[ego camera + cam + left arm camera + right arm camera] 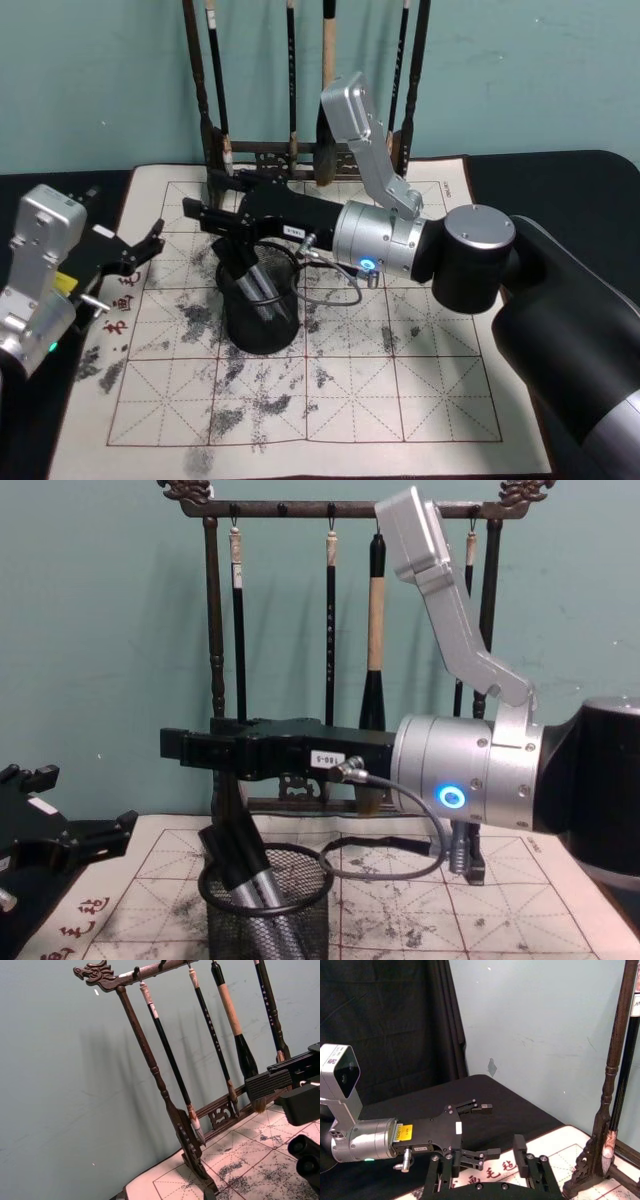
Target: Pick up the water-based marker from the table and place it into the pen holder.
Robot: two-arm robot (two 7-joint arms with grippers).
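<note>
A: Dark carved wood, that brush rack [300,150], standing at the back of the ink-stained calligraphy felt mat [400,380] with 4 brushes [376,640] hanging, just behind the work.

B: And in front of it?

A: 1 black wire-mesh pen holder [260,305] on the mat, the grey-and-black water-based marker [255,890] leaning inside it.

B: The arms?

A: The right gripper [215,225] reaches level across the mat, directly above the holder; its fingers are spread, gripping nothing. The left gripper [140,250] hovers at the mat's left edge, fingers parted too, empty.
</note>
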